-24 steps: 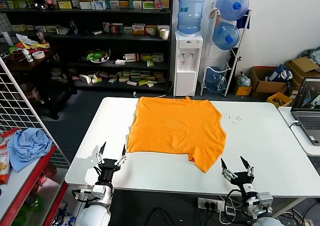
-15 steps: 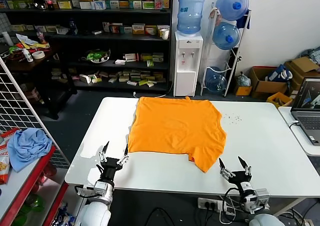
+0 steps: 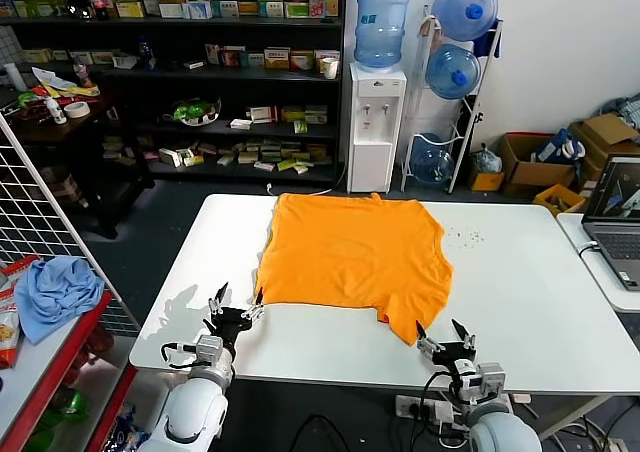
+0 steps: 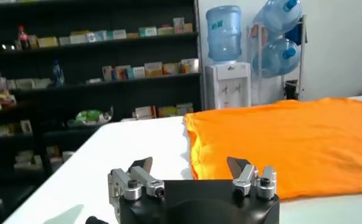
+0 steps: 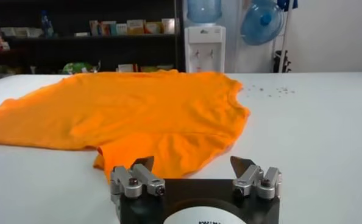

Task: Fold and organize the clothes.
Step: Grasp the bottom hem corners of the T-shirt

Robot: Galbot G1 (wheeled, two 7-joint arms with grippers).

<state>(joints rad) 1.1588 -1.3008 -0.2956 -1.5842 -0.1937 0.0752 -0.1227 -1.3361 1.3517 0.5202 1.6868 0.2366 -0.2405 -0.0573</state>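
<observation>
— Orange T-shirt (image 3: 350,257) lies spread flat mid-worktop (image 3: 540,282), toward the far edge.
— And the arms?
— Left end effector (image 3: 236,303) and right end effector (image 3: 443,335) sit at the near edge, both spread wide, holding nothing.

T-shirt (image 3: 352,262) flat on table (image 3: 540,282); left gripper (image 3: 237,301) and right gripper (image 3: 444,336) at near edge, flanking it.

A bright orange cotton T-shirt (image 3: 350,257) lies flat on the white rectangular table (image 3: 520,292); both open grippers sit at its 6 o'clock edge, left gripper (image 3: 236,303), right gripper (image 3: 445,336).
</observation>
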